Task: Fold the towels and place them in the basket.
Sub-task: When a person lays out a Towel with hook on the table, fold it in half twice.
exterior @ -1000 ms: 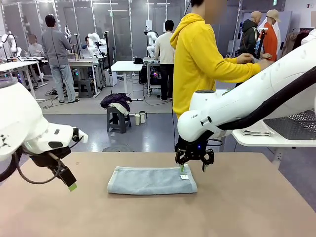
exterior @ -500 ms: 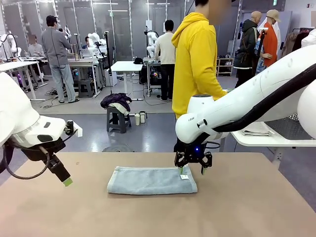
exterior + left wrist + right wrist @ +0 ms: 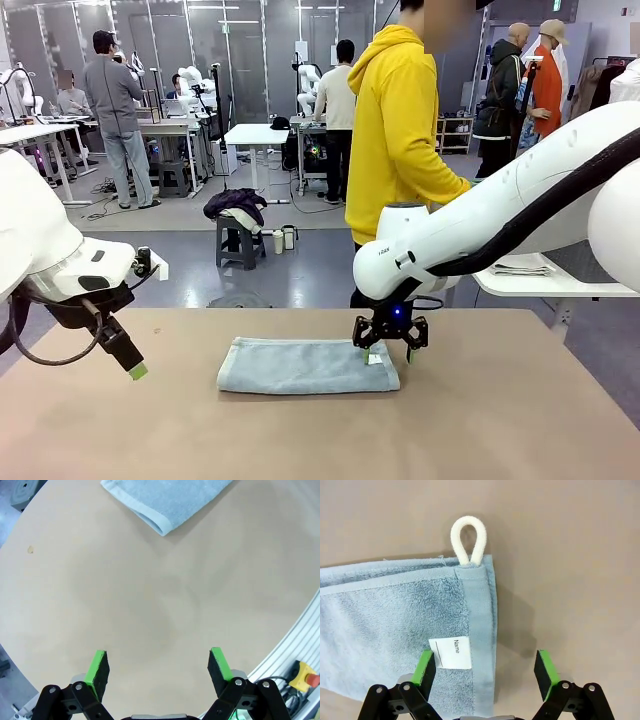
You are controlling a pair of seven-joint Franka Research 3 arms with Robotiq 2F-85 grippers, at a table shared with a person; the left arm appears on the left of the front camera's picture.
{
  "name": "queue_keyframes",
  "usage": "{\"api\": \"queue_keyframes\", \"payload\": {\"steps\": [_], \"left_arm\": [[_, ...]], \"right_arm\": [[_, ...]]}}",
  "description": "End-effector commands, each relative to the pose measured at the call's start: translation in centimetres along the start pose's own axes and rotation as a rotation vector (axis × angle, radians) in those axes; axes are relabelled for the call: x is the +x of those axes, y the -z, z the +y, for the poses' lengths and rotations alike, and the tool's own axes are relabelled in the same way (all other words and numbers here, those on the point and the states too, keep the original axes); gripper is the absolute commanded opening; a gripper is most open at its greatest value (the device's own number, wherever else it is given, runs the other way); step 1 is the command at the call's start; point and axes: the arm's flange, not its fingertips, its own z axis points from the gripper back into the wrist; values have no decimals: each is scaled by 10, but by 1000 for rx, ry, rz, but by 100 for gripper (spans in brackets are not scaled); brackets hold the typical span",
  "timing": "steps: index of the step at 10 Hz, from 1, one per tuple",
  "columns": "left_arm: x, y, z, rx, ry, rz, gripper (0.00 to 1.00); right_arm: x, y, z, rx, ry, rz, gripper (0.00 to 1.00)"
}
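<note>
Towel loop, tag print legible from R wrist cam.

one towel, one table, one left gripper and one right gripper.

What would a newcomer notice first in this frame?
A grey-blue towel lies folded in a strip on the table, the open right gripper poised over its tagged end. The left gripper hangs open over bare table, and a person in yellow stands beyond the far edge.

lab hall, rows of white worktables
</note>
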Motion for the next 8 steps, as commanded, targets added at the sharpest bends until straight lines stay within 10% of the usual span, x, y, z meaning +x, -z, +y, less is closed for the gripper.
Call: {"api": "queue_keyframes", "payload": {"steps": [1, 4, 7, 8], "left_arm": [[2, 2, -3, 10, -10, 0, 100], [2, 2, -3, 10, -10, 0, 100], [2, 2, -3, 10, -10, 0, 100], [2, 2, -3, 10, -10, 0, 100]], "right_arm": [[4, 1, 5, -3, 18, -17, 100], [5, 3, 5, -3, 14, -12, 0], [4, 0, 6, 11, 11, -16, 14], [4, -1, 5, 18, 14, -15, 4]]}}
